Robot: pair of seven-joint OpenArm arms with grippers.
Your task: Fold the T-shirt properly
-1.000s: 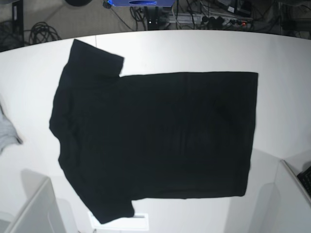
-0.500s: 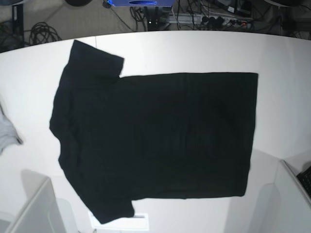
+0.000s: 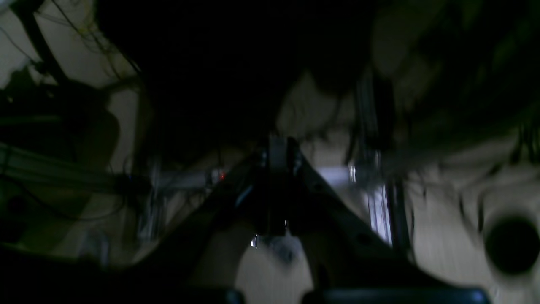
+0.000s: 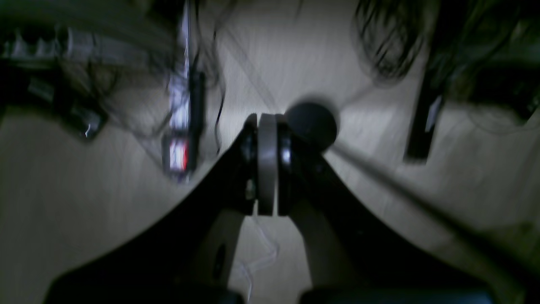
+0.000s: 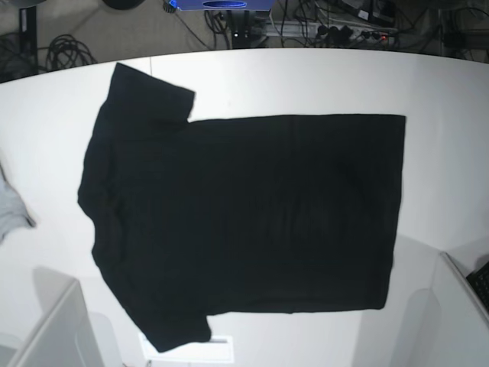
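Both wrist views look only at floor and cables: the right gripper [image 4: 267,169] has its fingers pressed together on nothing, and so does the left gripper [image 3: 276,185] (dim, blurred). Only the base view shows the T-shirt [image 5: 244,214], spread flat mid-table for folding, collar toward nine o'clock

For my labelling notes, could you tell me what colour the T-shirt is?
The T-shirt is plain black, best seen in the base view.

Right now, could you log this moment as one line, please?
T-shirt: flat, unfolded | left gripper: shut, empty | right gripper: shut, empty | grey cloth: table edge
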